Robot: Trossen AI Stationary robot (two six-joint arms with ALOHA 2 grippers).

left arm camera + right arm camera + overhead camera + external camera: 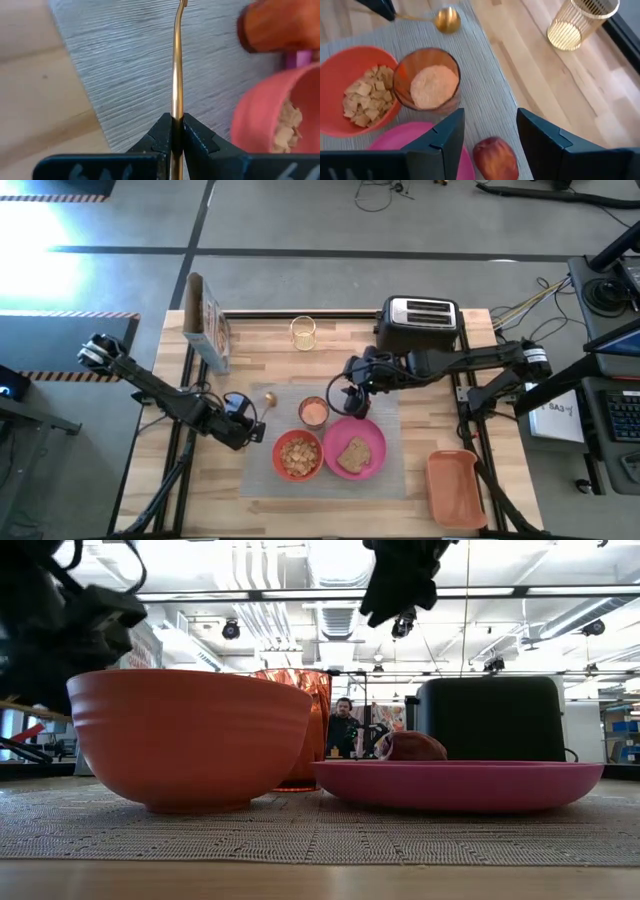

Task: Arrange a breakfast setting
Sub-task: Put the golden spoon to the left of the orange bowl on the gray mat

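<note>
A grey mat (385, 415) carries a red-orange bowl (298, 455) of cereal, a pink plate (370, 438) with toast (352, 455), and a clear cup (427, 82) of orange drink. My left gripper (176, 122), at the mat's left edge, is shut on the gold spoon (447, 20). My right gripper (490, 120) hangs open high above the plate's far edge. The red apple (495, 157) lies below it beside the plate's rim, untouched. My left gripper pinches the spoon's thin handle (176, 112) between its two fingertips. The handle runs straight out ahead of the fingers, in line with them. The fingers slant down from the table's left. The spoon's bowl (269, 398) lies at the mat's far left corner; whether it touches the mat I cannot tell.
A gold wire glass (303, 332) stands on the bare wood beyond the mat. A cereal box (205, 320) stands at the far left, a black-and-chrome toaster (420, 320) at the far right, and an orange tray (455, 485) at the near right.
</note>
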